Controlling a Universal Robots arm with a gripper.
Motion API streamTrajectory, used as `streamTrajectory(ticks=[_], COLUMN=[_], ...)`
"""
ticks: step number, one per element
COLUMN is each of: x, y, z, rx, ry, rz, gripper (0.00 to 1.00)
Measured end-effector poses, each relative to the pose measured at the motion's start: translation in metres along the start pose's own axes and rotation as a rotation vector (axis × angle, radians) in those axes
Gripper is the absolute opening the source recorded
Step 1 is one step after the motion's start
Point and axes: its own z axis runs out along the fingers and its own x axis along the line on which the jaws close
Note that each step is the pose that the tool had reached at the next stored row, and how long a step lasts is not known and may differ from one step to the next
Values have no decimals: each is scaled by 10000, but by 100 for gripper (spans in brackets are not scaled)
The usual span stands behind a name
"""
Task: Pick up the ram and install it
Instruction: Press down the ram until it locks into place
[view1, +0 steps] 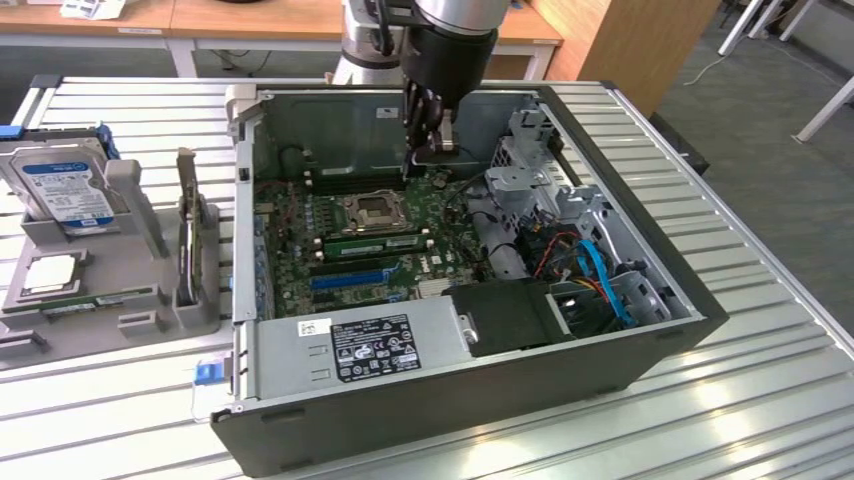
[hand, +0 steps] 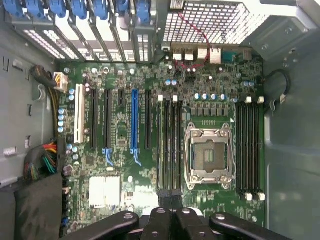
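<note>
Room is lying open above the motherboard (view1: 294, 215) around the end effector (view1: 434, 158); case walls (view1: 320, 125), drive cage (view1: 527, 180), cables (view1: 601, 280) and power supply (view1: 360, 345) are crowding the edges.

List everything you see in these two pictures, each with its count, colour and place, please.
open metal computer case: one, black and grey, on the table
large green motherboard: one, green, inside the case
thin green memory stick: one, green, apparently seated beside the socket
square metal processor socket: one, silver, mid-board
long plastic expansion slot: one, blue, among black ones
boxy power supply: one, grey, at the case's near end, exterior view
hard drive: one, silver with blue label, upright in the holder
moulded plastic holder: one, grey, exterior view's left
slatted metal table: one, silver, under everything
robot arm: one, silver and black, reaching into the case
black gripper: one, black, above the motherboard, jaws shut
</note>
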Motion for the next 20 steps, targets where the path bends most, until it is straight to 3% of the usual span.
streamTrajectory(ticks=[11,20], x=[-4,-2], y=[-236,-238], z=[-14,8], rx=[0,1], ry=[-1,-1], rz=[-1,0], gripper=[10,10])
